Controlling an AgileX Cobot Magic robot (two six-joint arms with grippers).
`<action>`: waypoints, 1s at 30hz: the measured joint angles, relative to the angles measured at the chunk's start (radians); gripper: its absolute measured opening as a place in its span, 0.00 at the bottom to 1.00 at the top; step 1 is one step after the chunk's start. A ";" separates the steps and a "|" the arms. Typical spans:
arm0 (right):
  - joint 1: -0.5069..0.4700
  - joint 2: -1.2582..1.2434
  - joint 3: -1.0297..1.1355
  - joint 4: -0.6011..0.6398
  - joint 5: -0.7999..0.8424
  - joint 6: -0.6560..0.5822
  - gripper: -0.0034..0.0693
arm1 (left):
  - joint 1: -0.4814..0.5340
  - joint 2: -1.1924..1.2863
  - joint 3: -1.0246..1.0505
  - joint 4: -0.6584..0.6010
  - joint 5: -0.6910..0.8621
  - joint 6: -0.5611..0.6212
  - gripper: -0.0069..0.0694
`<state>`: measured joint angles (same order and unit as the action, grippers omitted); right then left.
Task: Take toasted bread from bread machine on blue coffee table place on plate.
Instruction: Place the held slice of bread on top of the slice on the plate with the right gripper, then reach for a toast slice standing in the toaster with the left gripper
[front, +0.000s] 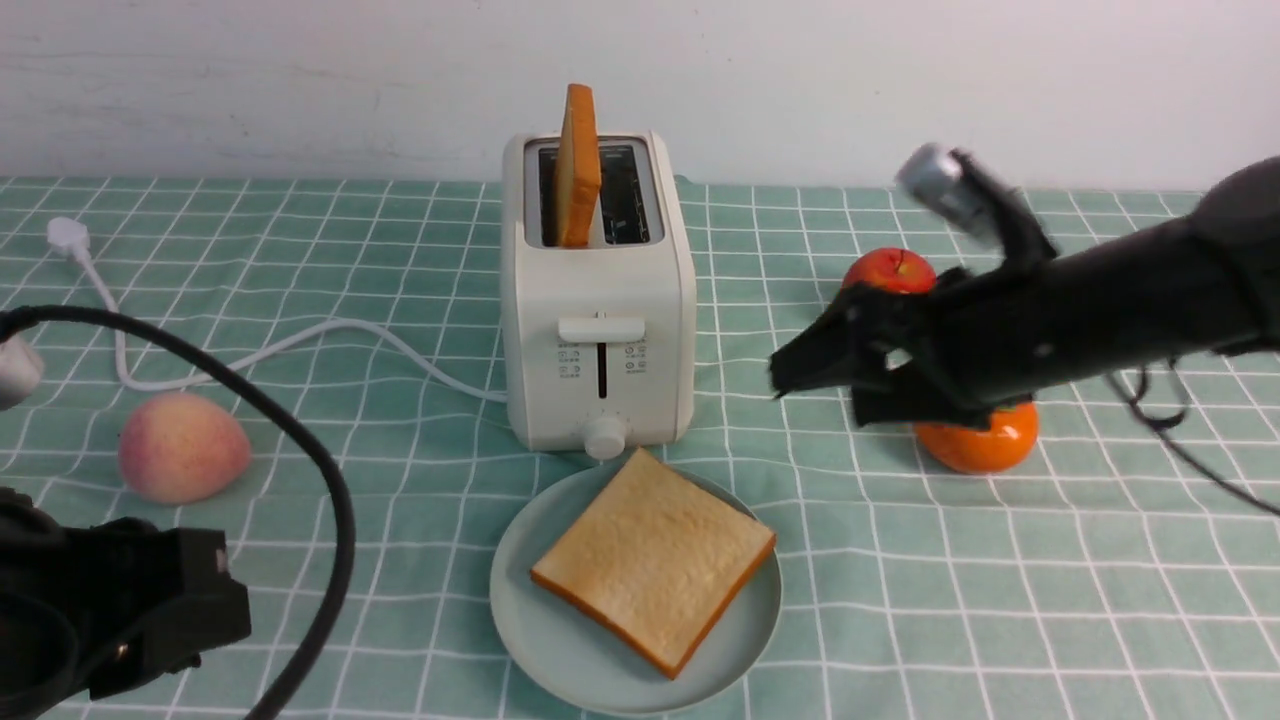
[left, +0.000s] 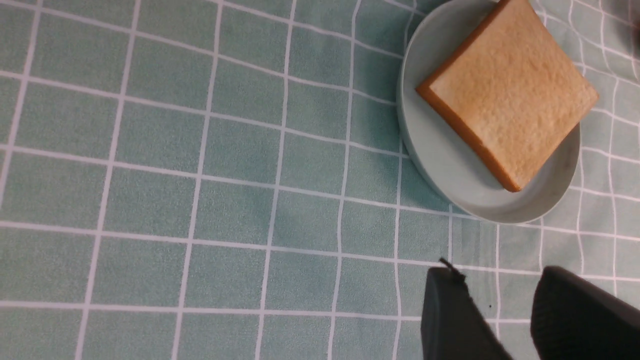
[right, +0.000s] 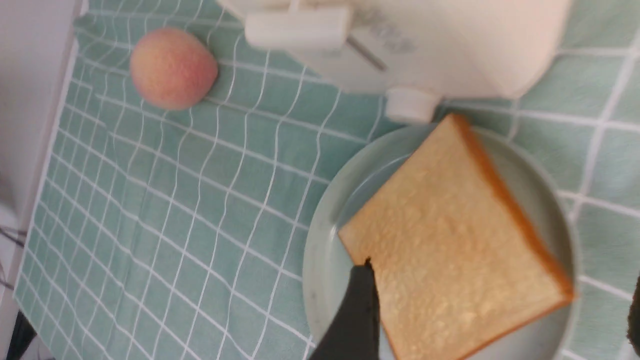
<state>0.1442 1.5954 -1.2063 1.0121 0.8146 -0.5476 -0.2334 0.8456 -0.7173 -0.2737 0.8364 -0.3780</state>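
hovering with jaws spread wide and empty, the right pincer (front: 820, 385) hangs above the tabletop (front: 1000, 600) to the right of the toaster (front: 600, 330), over an orange (front: 975, 445) and in front of an apple (front: 890, 270). one slice (front: 655, 560) lies flat on the plate (front: 530, 620), which sits just in front of the toaster's knob. the second slice (front: 578, 165) stands upright in the toaster's left slot, its upper part proud of the top. the left pincer (left: 500, 280) hovers at the front left, jaws apart with nothing between them, near the plate but not touching it. by the look of it the task is half done, and the step in hand is the reach for the second slice. that calls for a pincer to rise above the toaster, set its jaws across the slice's flat faces, close gently and lift straight up so the crust clears the slot.
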 joint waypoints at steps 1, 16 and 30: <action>-0.008 0.000 0.000 -0.006 0.007 0.007 0.95 | 0.000 0.003 0.000 0.000 0.000 0.000 0.41; 0.010 -0.470 0.051 -0.138 0.295 0.151 0.69 | 0.000 0.448 -0.455 -0.359 -0.113 0.440 0.45; 0.020 -0.548 0.202 -0.163 0.302 0.153 0.69 | -0.223 0.976 -1.162 0.393 0.018 -0.126 0.71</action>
<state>0.1646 1.0471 -1.0045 0.8489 1.1162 -0.3944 -0.4566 1.8214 -1.8795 0.1198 0.8541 -0.5044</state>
